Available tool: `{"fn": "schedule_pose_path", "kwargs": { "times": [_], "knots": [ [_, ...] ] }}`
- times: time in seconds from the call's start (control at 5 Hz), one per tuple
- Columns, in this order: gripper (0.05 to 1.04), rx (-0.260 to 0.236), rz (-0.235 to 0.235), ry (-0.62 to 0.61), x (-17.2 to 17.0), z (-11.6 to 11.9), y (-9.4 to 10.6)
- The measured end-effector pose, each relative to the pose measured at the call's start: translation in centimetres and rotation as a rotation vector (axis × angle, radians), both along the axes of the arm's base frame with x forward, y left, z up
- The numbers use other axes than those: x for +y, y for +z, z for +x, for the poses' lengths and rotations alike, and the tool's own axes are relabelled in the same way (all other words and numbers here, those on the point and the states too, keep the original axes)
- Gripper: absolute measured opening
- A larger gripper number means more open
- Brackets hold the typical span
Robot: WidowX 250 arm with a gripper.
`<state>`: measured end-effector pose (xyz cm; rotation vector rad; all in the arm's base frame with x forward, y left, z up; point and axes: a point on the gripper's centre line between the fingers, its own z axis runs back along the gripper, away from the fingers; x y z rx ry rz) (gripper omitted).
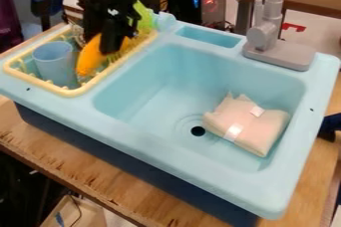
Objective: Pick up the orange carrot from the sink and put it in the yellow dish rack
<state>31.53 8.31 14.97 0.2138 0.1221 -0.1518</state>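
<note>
Beyond the pink bundle [248, 125] in the sink [150, 104] and the blue cup [55, 64], 1 orange toy [89, 59] sits in the rack [67, 92] at the pincer [110, 46]. I can't tell its grip; slow, vertical motion should spare the cup.

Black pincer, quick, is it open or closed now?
Pincer: can't tell if open, closed or holding; it's at the orange thing in the yellow rack.

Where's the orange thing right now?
The orange thing is at the camera view's upper left, in the yellow rack, by the gripper, right of the blue cup.
</note>
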Motion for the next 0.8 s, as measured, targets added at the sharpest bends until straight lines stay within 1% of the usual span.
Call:
{"fn": "schedule_pose_path", "kwargs": {
  "times": [0.2, 0.4, 0.6, 0.8],
  "knots": [
    [0.521, 0.001, -0.013, 0.016, -0.17, 0.35, -0.69],
    [0.817, -0.014, -0.029, 0.025, -0.24, 1.11, -0.43],
    [0.991, -0.015, -0.043, 0.020, -0.49, 1.18, -0.25],
    [0.992, -0.022, -0.055, 0.026, -0.74, 1.29, -0.01]
  ]
}}
